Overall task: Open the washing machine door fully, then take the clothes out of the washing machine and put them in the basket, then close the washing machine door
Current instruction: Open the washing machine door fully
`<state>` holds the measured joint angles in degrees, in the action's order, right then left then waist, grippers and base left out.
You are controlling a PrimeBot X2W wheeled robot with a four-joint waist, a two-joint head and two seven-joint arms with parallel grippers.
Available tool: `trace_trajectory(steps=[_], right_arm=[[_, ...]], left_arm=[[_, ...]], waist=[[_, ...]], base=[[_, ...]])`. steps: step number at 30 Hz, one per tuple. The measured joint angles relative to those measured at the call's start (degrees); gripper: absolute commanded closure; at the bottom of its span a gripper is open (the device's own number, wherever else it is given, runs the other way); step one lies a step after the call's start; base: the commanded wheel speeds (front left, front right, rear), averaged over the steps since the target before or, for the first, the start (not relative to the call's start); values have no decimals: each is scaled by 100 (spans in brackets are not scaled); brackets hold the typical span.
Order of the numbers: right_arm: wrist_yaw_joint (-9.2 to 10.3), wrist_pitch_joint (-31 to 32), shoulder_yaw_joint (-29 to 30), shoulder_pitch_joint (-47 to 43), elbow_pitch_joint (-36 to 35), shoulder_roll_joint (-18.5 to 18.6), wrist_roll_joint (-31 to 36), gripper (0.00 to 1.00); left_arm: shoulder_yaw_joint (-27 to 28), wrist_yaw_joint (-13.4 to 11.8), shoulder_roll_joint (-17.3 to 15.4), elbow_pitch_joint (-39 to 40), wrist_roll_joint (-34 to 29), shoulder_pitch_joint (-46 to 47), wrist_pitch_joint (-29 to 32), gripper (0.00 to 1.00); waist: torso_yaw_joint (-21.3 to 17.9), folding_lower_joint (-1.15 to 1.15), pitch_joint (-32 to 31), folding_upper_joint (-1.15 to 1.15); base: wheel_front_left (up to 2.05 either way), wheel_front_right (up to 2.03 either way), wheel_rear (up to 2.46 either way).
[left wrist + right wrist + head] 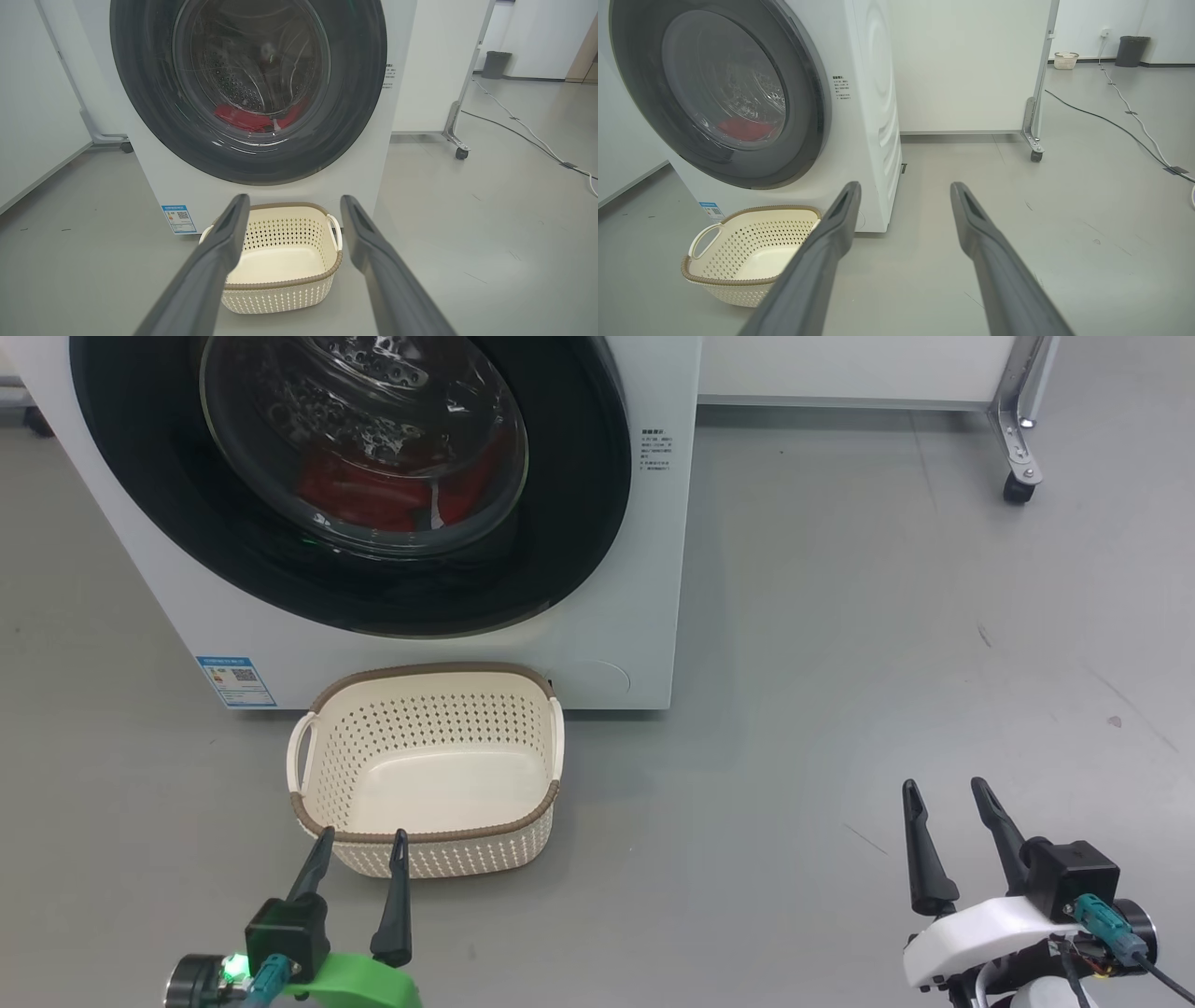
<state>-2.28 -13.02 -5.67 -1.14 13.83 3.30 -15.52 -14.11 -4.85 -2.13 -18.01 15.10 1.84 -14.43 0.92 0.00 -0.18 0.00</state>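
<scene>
Big white front-loading washing machine (635, 569), its round black-rimmed glass door (579, 523) shut.
Cream perforated plastic basket (429, 669) sits empty at its foot; bright red clothes (359, 499) lie in the drum. The door is up and ahead of the nearer left hand (363, 835); the right hand (943, 786) is well off to the side. The 2 gape wide, empty.

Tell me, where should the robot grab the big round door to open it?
Probably the right edge of the washing machine door: there its black rim stands proud of the white washing machine front, leaving a lip. No handle shows, and the hinge side is unclear. Bring the open right tool in from the right, one finger behind that lip.
</scene>
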Motion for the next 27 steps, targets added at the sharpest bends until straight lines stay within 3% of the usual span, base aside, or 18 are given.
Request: trace_trajectory(steps=[7,8,9,10,11,27], right_arm=[[23,-41,43,77,-77,23,1,0],[25,-42,52,108,-115,32,1,16],[24,-42,55,144,-151,41,1,57],[24,-42,55,188,-182,47,1,57],[12,-42,54,226,-226,57,1,100],[-323,220,83,1562,-717,255,-573,100]], left_arm=[[-55,-32,0,42,15,34,0,0],[-53,-47,0,53,55,63,0,0],[-52,-47,-1,75,81,94,0,0],[-53,-47,-1,101,101,129,0,0],[-54,-47,-1,137,103,163,0,0],[-216,-48,0,487,118,662,-1,0]], waist=[[25,0,138,0],[32,0,171,0],[40,0,208,0],[48,0,246,0],[58,0,287,0],[303,0,1269,0]], base=[[0,0,0],[0,0,0],[0,0,0],[0,0,0],[0,0,0],[0,0,0]])
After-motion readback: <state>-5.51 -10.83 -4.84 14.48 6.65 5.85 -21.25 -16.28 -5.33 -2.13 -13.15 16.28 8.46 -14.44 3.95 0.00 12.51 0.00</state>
